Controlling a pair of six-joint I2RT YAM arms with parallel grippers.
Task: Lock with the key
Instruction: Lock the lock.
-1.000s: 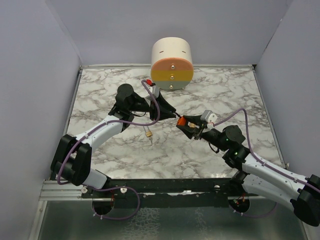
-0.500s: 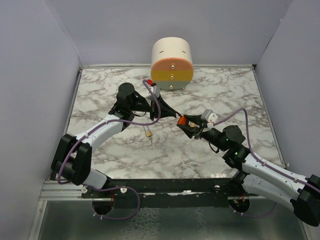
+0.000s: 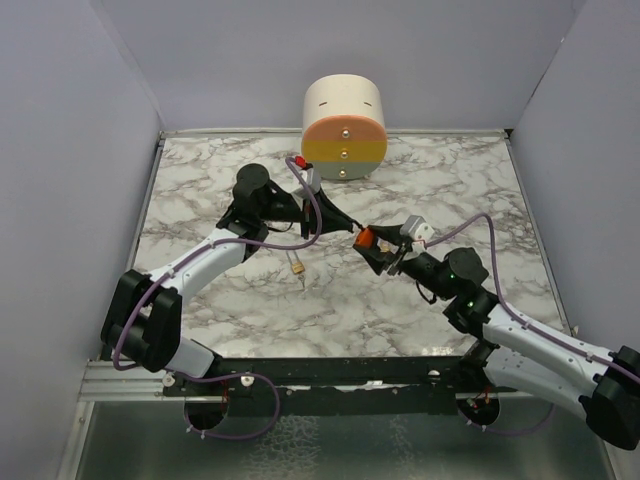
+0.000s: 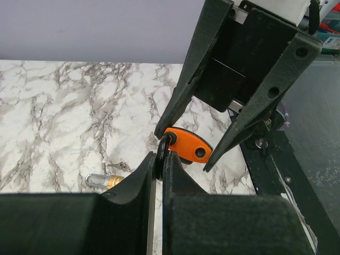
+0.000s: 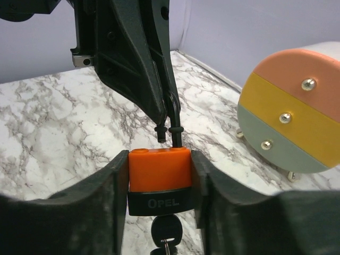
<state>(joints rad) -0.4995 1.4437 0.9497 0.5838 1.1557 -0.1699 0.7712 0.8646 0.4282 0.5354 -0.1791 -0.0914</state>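
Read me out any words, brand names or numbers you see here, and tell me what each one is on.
"OPEL": on the black band at the bottom of the orange padlock, just above the key.
Nothing else can be read: the brass padlock and the striped drum show no text.

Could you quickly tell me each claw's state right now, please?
Left claw: closed on the black shackle.
Right claw: holding the orange padlock.

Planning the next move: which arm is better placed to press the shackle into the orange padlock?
Left: the left claw is pinched shut on the shackle, while the right claw clamps the orange padlock body.
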